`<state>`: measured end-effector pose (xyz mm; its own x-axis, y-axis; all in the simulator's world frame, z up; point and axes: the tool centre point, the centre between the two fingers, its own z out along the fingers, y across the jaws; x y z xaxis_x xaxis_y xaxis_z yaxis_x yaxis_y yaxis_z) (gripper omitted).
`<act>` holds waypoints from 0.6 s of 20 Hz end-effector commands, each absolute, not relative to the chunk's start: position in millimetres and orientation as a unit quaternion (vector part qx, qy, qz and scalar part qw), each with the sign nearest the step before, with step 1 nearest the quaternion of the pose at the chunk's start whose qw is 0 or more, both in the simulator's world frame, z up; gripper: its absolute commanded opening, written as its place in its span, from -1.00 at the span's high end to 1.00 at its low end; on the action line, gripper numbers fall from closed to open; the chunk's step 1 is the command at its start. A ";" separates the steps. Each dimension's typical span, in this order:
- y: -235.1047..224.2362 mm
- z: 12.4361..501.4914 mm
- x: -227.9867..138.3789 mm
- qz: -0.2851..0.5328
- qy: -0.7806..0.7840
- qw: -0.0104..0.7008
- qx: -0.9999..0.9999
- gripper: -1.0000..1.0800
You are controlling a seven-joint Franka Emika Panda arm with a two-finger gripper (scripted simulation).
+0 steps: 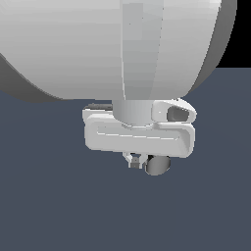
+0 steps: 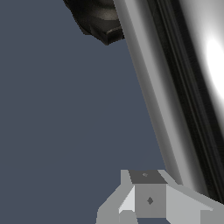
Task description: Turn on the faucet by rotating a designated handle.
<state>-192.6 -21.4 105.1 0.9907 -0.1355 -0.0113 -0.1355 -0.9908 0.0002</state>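
Observation:
In the wrist view the handle [image 2: 175, 87], a long shiny chrome bar, fills one side of the picture. It runs up to the faucet's black ribbed base [image 2: 97, 19]. One grey fingertip [image 2: 149, 199] of my gripper sits right beside the bar, and I cannot tell if they touch. The other finger is closed against the first. In the exterior view the white hand hides most of the fixture. Below the hand the gripper [image 1: 135, 162] shows only a small finger stub. The handle's round grey end [image 1: 158, 165] pokes out next to that stub.
The large white robot arm [image 1: 98, 44] fills the upper half of the exterior view. A plain dark blue-grey floor [image 1: 49, 206] lies under everything.

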 end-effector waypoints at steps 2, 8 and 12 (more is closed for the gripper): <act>-46.2 104.3 -185.4 0.000 0.077 0.001 -0.997 1.00; -74.1 104.3 -187.4 0.000 0.077 0.000 -0.997 1.00; -92.7 104.2 -188.7 0.000 0.077 0.000 -0.997 1.00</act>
<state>-187.1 -77.4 105.1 0.9912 -0.1327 0.0003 -0.1327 -0.9912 -0.0007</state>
